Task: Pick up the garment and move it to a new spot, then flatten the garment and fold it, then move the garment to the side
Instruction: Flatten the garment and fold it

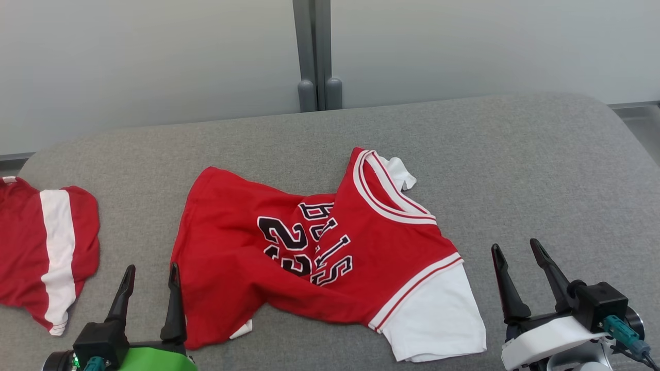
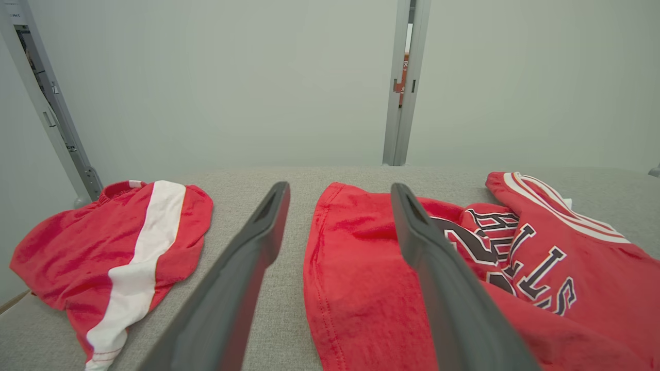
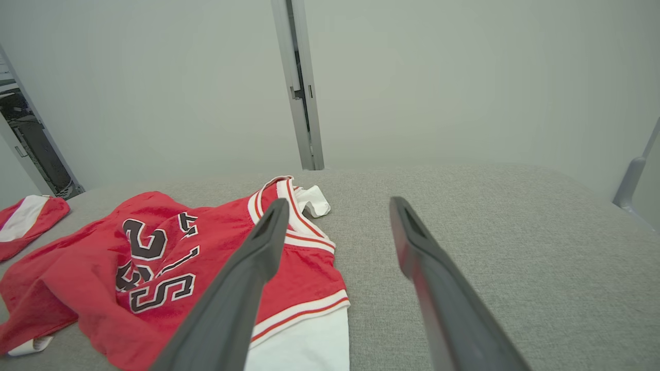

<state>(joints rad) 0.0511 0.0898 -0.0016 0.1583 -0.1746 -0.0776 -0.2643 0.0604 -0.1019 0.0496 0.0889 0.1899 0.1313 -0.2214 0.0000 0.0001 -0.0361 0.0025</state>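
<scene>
The garment [image 1: 319, 252] is a red jersey with white sleeves and black lettering, lying crumpled in the middle of the grey table [image 1: 515, 170]. It also shows in the left wrist view [image 2: 371, 273] and the right wrist view [image 3: 154, 268]. My left gripper [image 1: 150, 273] stands open at the lower left, just beside the jersey's left hem, with nothing between its fingers. My right gripper [image 1: 515, 250] stands open at the lower right, a little to the right of the white sleeve, holding nothing. In the wrist views each gripper, left [image 2: 340, 193] and right [image 3: 337, 206], shows its jaws spread apart.
A second red piece of clothing with a white stripe [image 1: 49, 247] lies at the table's left edge, also seen in the left wrist view [image 2: 113, 247]. A pale wall with a grey upright post [image 1: 315, 51] runs behind the table. Bare grey cloth stretches right of the jersey.
</scene>
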